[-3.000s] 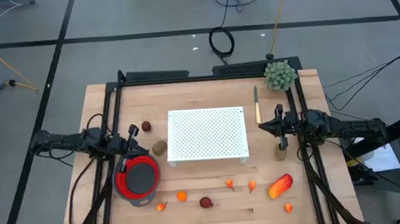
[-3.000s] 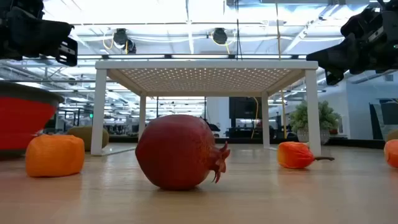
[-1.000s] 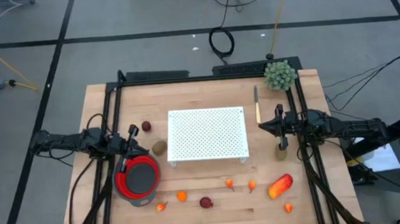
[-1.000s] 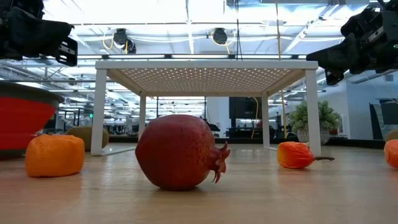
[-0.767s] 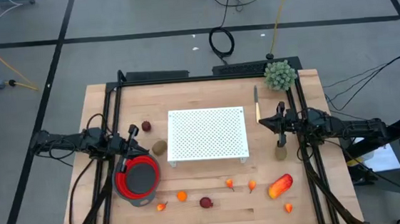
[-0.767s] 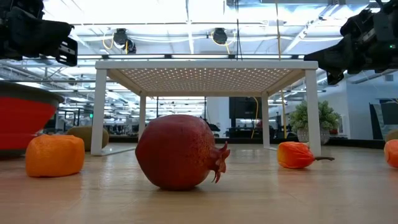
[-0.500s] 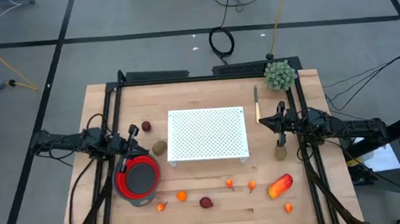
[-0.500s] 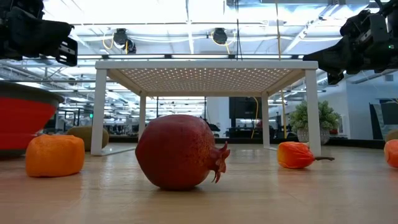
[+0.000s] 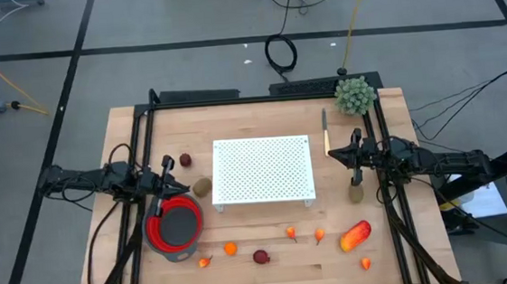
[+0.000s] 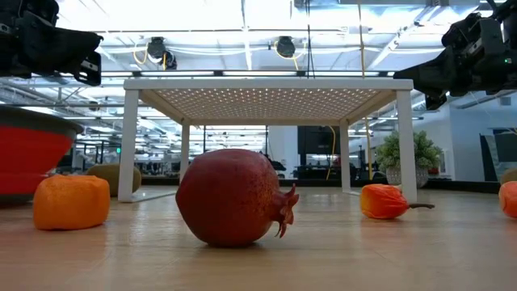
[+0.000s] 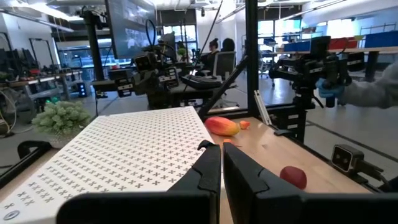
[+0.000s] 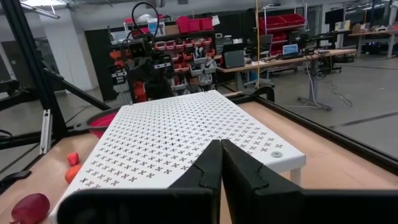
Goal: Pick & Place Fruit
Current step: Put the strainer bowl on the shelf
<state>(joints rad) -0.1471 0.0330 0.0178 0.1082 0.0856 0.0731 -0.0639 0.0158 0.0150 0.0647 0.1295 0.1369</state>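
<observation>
A dark red pomegranate-like toy fruit (image 10: 232, 196) lies near the front edge of the wooden bench (image 9: 388, 122), flanked by small orange toy pieces (image 9: 231, 248) and a larger red-orange oblong fruit (image 9: 355, 235) toward the right. Behind them a white perforated low stand (image 9: 264, 169) fills the bench's centre, with a red round bowl (image 9: 174, 226) at its left front corner. A brown kiwi-like oval (image 9: 203, 187) and a dark red ball (image 9: 184, 160) lie between stand and left arm. The left claw (image 9: 167, 170) hangs empty, fingers pinched together, above the bowl's far side. The right claw (image 9: 353, 144) is likewise closed on nothing, beside a slim wooden-handled knife (image 9: 325, 134); since a second ago it has edged off another brown oval (image 9: 356, 191). A green bushy ball (image 9: 355, 95) sits farthest back.
</observation>
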